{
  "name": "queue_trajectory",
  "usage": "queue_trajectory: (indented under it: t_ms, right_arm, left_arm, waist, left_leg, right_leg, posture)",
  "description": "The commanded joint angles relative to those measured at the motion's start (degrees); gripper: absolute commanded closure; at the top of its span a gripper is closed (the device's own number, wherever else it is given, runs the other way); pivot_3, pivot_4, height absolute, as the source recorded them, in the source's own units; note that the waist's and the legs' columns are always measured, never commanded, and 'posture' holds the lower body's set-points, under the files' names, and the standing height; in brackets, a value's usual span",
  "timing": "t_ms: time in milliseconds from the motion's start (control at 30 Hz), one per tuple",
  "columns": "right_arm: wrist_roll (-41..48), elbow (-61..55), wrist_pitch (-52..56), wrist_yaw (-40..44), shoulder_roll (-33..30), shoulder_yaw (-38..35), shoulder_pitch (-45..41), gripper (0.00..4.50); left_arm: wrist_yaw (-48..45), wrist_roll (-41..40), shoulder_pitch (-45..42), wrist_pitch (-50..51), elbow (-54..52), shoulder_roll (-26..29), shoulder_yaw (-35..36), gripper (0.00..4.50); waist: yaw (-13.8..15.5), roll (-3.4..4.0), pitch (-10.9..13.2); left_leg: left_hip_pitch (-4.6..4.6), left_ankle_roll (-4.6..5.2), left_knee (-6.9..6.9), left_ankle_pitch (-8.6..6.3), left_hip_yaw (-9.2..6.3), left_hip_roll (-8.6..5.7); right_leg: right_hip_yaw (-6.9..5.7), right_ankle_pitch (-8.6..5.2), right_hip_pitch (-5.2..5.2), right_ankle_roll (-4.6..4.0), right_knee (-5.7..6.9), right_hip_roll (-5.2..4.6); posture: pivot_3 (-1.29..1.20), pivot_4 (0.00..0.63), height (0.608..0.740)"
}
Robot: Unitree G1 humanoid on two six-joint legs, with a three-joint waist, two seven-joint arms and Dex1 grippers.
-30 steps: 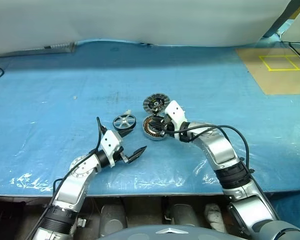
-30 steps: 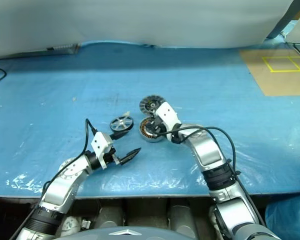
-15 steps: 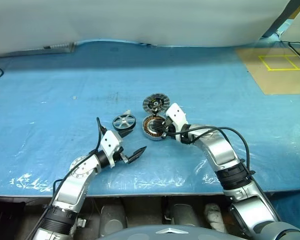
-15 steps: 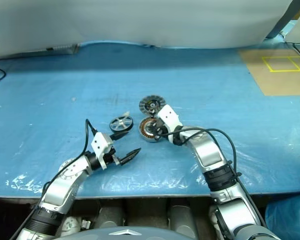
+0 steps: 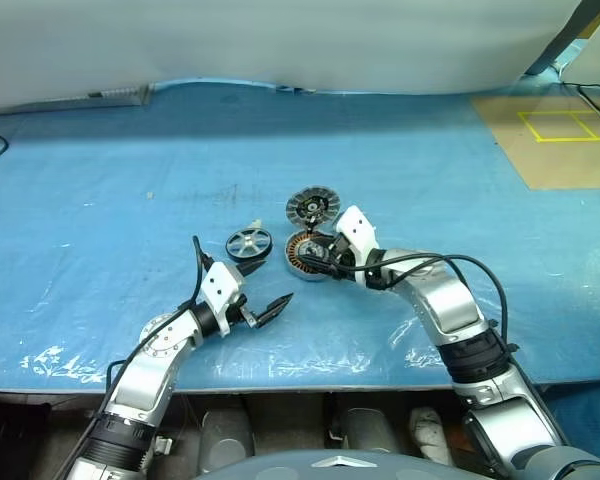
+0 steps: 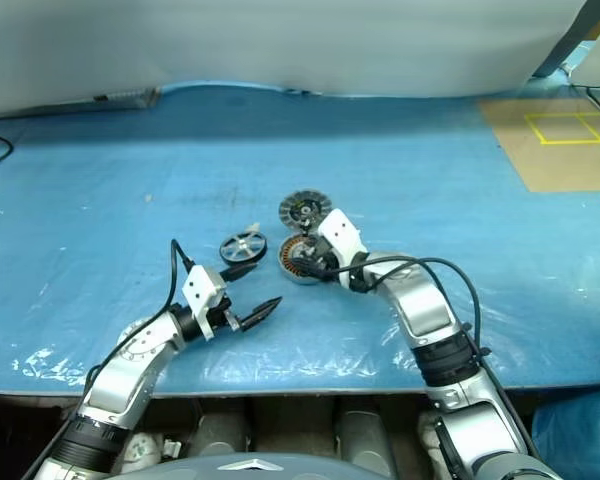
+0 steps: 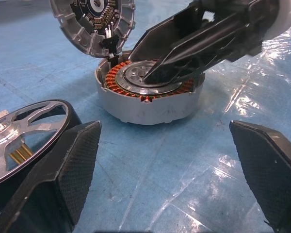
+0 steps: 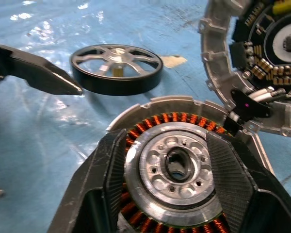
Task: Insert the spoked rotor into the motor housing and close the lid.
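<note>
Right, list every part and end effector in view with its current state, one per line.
motor housing: upright on the table, windings exposed, no rotor inside.
spoked rotor: lying flat beside the housing.
lid: off, propped against the housing.
left end effector: open, empty.
right end effector: open, over the housing.

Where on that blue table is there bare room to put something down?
Bare blue sheet spreads left of the rotor, behind the lid, and right toward the tan board. It is crowded mid-table: rotor, housing and lid cluster together between both pincers.
</note>
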Motion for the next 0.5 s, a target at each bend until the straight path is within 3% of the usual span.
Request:
queue_trajectory:
  t_ms: [33, 100, 200, 400, 500]
  right_arm:
    - [3.5, -6.6, 3.3, 0.9, -1.5, -2.5, 0.3, 1.93]
    - [3.7, -7.4, 4.4, 0.7, -2.1, -2.6, 0.4, 1.93]
    - [2.5, -6.5, 5.0, -0.7, -2.4, -1.7, 0.4, 2.52]
    - [-0.6, -2.4, 3.5, -3.9, -1.4, 0.1, -1.1, 4.49]
    - [-1.0, -0.5, 2.7, -3.8, -1.3, 0.4, -1.9, 4.49]
  left_arm:
    - [0.1, -0.8, 0.1, -0.5, -1.9, -0.1, 0.5, 0.0]
    - [0.1, -0.8, 0.0, -0.5, -1.7, -0.2, 0.5, 0.0]
    - [-0.1, -0.7, -0.5, -0.6, -1.2, -0.5, 0.1, 0.0]
    - [-0.3, -0.6, -0.4, -0.6, -1.3, -0.6, 0.0, 0.0]
    - [-0.3, -0.6, -0.2, -0.6, -1.5, -0.6, 0.1, 0.0]
  waist:
    - [0.0, 0.0, 0.0]
    - [0.0, 0.0, 0.0]
    - [0.0, 0.0, 0.0]
    - [0.0, 0.0, 0.0]
    - [0.0, 0.0, 0.0]
  left_leg:
    - [0.01, 0.0, 0.0, 0.0, 0.0, 0.0]
    - [0.04, 0.0, 0.0, 0.0, -0.01, 0.0]
    - [0.05, 0.0, 0.0, 0.0, -0.01, 0.0]
    - [0.04, 0.0, 0.0, 0.0, -0.01, 0.0]
    - [0.03, 0.0, 0.02, 0.0, 0.0, -0.01]
  right_leg:
    - [0.0, 0.0, 0.0, 0.0, 0.0, 0.0]
    - [0.0, 0.0, 0.02, 0.0, 0.01, 0.0]
    - [0.01, 0.0, 0.02, 0.0, 0.02, 0.0]
    - [0.01, 0.0, 0.02, 0.0, 0.02, 0.0]
    - [0.01, 0.0, 0.02, 0.0, 0.02, 0.0]
  posture:
    - [0.0, 0.15, 0.74]
    - [0.0, 0.15, 0.74]
    - [0.0, 0.15, 0.74]
    - [0.0, 0.15, 0.74]
    - [0.0, 0.15, 0.74]
